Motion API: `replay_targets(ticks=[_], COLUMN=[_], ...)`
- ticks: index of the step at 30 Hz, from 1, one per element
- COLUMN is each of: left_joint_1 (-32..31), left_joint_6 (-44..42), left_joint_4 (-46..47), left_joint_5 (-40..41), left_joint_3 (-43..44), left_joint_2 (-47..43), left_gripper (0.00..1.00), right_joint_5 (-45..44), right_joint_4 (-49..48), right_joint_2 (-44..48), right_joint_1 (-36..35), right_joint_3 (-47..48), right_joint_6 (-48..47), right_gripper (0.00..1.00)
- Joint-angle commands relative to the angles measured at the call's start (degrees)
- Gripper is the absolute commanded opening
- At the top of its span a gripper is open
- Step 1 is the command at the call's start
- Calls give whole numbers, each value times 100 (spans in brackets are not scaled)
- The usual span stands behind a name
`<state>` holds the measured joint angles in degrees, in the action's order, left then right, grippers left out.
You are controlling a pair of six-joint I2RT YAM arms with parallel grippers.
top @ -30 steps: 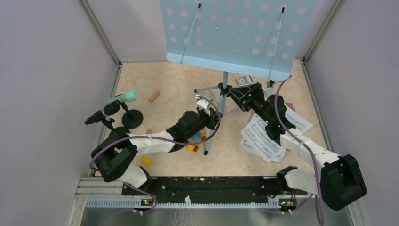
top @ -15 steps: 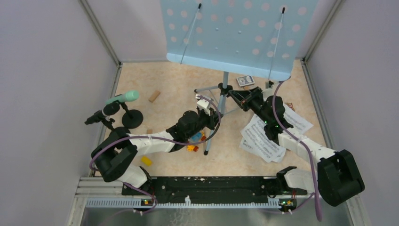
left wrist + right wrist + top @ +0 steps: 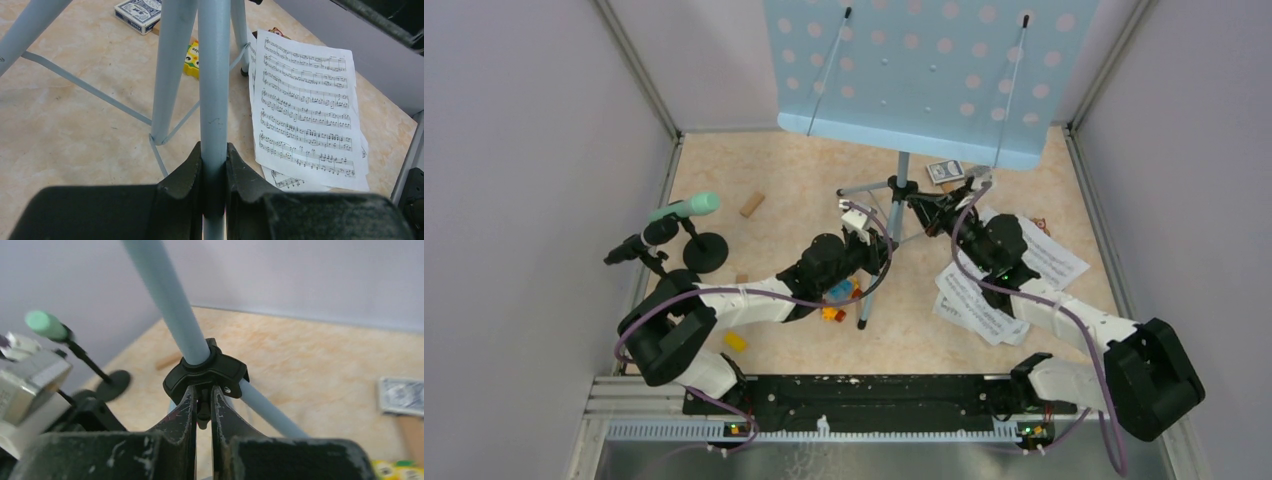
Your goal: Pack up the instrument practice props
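On the table (image 3: 764, 160) the pale-blue music desk (image 3: 924, 70) stands upright at the far side on its tripod pole (image 3: 902, 165), in the same place as a second ago. The right hand (image 3: 202, 395) was open before; now it is at the black collar (image 3: 207, 372) where the legs meet, with its fingers clamped on the small knob (image 3: 202, 411) under it. The left hand (image 3: 214, 155) is unchanged, gripping one tripod leg (image 3: 214, 90). The sheet-music pages (image 3: 984, 300) lie flat under the right arm. The mint-green microphone (image 3: 686, 208) and the black microphone (image 3: 629, 248) stay in their holders at the left.
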<state>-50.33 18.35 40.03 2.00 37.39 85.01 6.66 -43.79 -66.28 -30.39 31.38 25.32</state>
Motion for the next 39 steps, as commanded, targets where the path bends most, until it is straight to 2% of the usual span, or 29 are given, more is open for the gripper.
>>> replay_targets(ticks=[1, 8, 10, 12, 16, 18, 20, 21, 23, 25, 27, 30, 31, 34, 37, 39], left_joint_1=[-57, -61, -64, -62, -64, -59, -61, -63, -57, -57, -56, -61, -60, -56, -59, -35], left_joint_6=[205, 203, 228, 237, 239, 252, 273, 281, 298, 309, 310, 298, 288, 212, 105, 39], left_joint_4=[-973, -1242, -1236, -1247, -1283, -1296, -1296, -1289, -1278, -1278, -1293, -1323, -1349, -1456, -1667, -1860], left_joint_5=[-353, -267, -262, -253, -252, -67, -21, -15, -20, -23, -26, 10, 40, 204, 333, 325], left_joint_3=[-263, -204, -224, -232, -253, -268, -268, -265, -240, -212, -184, -171, -165, -138, -40, 90], left_joint_2=[280, 192, 182, 174, 145, 151, 163, 175, 203, 241, 238, 193, 178, 102, 80, 135], left_gripper=[0, 0, 0, 0, 0, 0, 0, 0, 0, 0, 0, 0, 0, 0, 0, 0], right_joint_5=[715, 2121, 1818, 1087, 248, 115, 28, -70, -521, -1168, -1476, -1845, -1912, -1569, -446, 89], right_joint_4=[405, 2035, 2640, 2932, 2823, 2512, 2084, 1833, 1501, 1522, 1549, 1623, 1727, 2082, 2274, 2045], right_joint_2=[193, 560, 598, 594, 798, 1025, 1293, 1430, 1677, 1912, 2157, 2497, 2566, 2506, 2150, 1846], right_joint_1=[-479, -506, -577, -676, -744, -742, -741, -744, -740, -748, -744, -721, -664, -168, 696, 949], right_joint_3=[-103, -93, -2, 47, -176, -305, -377, -393, -388, -405, -573, -845, -880, -840, -673, -601], right_joint_6=[-3417, -7474, -8542, -9149, -9923, -9717, -8861, -8245, -6433, -5314, -4731, -4027, -3815, -3166, -2600, -2576], right_gripper=[0, 0, 0, 0, 0, 6, 16, 21, 29, 33, 40, 60, 63, 68, 67, 65])
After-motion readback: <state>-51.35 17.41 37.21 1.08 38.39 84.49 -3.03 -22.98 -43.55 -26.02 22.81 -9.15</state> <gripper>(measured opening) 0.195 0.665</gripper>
